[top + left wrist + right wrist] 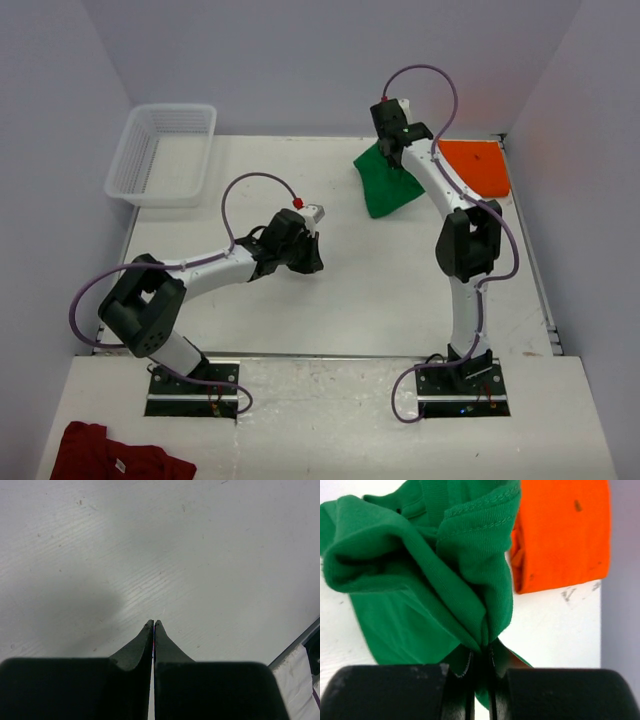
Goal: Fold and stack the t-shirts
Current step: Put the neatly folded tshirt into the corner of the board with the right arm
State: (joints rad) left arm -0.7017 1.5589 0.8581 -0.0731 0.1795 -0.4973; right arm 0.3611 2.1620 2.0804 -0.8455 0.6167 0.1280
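Note:
The green t-shirt [385, 185] hangs bunched from my right gripper [392, 150] at the back of the table, its lower part resting on the surface. In the right wrist view the right gripper [481, 650] is shut on a gathered fold of the green t-shirt [425, 575]. The orange t-shirt [478, 166] lies folded flat at the back right corner, and shows in the right wrist view [562, 530] just right of the green one. My left gripper [312, 222] is shut and empty over bare table mid-left, its tips [153, 625] pressed together.
A white plastic basket [163, 152] stands at the back left. A dark red garment with a white tag [115, 458] lies on the near ledge at the left. The table's right edge runs close to the orange shirt.

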